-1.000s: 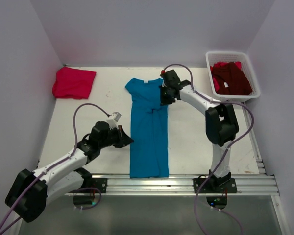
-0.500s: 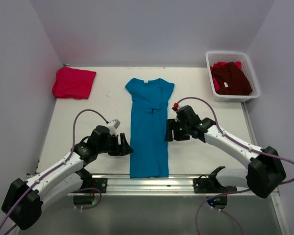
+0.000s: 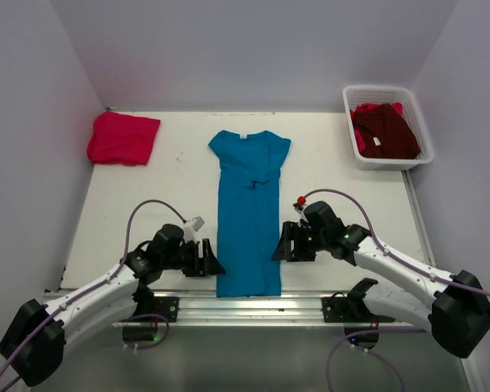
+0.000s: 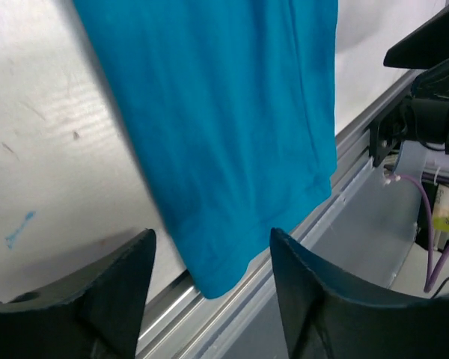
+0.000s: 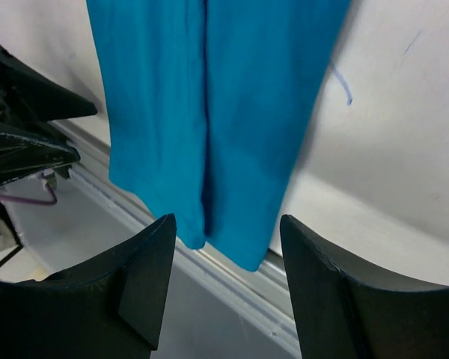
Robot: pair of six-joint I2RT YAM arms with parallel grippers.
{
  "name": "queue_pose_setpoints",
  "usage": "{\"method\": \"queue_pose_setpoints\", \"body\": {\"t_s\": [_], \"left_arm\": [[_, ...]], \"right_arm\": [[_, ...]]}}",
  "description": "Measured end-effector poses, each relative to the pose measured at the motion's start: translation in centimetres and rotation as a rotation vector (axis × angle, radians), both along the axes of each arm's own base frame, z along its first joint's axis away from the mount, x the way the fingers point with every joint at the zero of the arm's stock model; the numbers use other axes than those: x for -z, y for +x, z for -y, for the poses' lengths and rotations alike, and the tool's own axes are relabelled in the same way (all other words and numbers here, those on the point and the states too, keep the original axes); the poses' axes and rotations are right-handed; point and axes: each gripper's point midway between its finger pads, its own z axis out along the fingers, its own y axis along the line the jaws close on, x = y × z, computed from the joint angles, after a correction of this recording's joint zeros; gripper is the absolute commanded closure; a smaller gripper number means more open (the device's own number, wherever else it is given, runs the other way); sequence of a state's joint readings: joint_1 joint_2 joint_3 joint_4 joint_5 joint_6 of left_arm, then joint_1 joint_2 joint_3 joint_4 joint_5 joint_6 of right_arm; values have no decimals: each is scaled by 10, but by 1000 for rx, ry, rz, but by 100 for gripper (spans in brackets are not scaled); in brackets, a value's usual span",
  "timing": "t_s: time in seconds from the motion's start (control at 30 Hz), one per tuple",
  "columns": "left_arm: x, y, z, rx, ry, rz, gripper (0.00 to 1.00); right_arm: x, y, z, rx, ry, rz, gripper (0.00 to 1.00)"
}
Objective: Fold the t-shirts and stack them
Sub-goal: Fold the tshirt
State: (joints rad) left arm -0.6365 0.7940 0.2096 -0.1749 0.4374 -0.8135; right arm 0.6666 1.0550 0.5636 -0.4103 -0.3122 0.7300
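Where the white table (image 3: pixel 147 204) spreads across your overhead view, you have the long teal-blue cloth t-shirt (image 3: pixel 247 229) lying flat down its middle. It is folded lengthwise into a narrow strip, with the collar toward the far wall and the hem reaching the grey metal rail (image 3: pixel 310 306) at the near edge. Your white-and-black left arm (image 3: pixel 90 290) stretches in from the near left corner and your white-and-black right arm (image 3: pixel 400 269) from the near right. Each ends just beside the lower part of that strip, one on either side. At the far right corner sits the white plastic mesh basket (image 3: pixel 389 164), well apart from the teal shirt. At the far left corner the bright pinkish-red t-shirt (image 3: pixel 122 137) rests on the table as a folded, roughly square bundle. Inside the basket the dark maroon t-shirt (image 3: pixel 385 131) lies crumpled, with a scrap of bright red cloth (image 3: pixel 366 108) showing behind it. Your left fingers (image 4: pixel 108 299) stand spread apart with nothing between them. Through the gap your left wrist camera shows the near left corner of the teal hem at the rail, not gripped. Your right fingers (image 5: pixel 337 299) are likewise parted and hold nothing, and your right wrist camera looks past them onto the hem's other corner, clear of their tips.
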Motion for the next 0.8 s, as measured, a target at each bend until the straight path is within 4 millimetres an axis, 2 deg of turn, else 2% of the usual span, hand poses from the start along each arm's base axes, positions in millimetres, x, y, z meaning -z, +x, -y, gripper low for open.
{"method": "queue_pose_setpoints", "body": {"t_s": [0.17,0.33,0.5,0.63,0.8], "left_arm": [[6,-24,-1,36,3,-64,29],[10,-41,-1,68,24,-127,28],[12,-56,3,91,14,-179,30],[14,-58,10,78,-19,-186,31],[14,-58,20,68,-26,-178,32]], "right_arm": [[11,-33,-3,-2,56,-88,34],[13,-51,-8,8,94,-133,36],[24,-64,-8,22,104,-177,42],[36,-73,-1,52,80,-220,43],[35,-76,3,81,73,-221,46]]}}
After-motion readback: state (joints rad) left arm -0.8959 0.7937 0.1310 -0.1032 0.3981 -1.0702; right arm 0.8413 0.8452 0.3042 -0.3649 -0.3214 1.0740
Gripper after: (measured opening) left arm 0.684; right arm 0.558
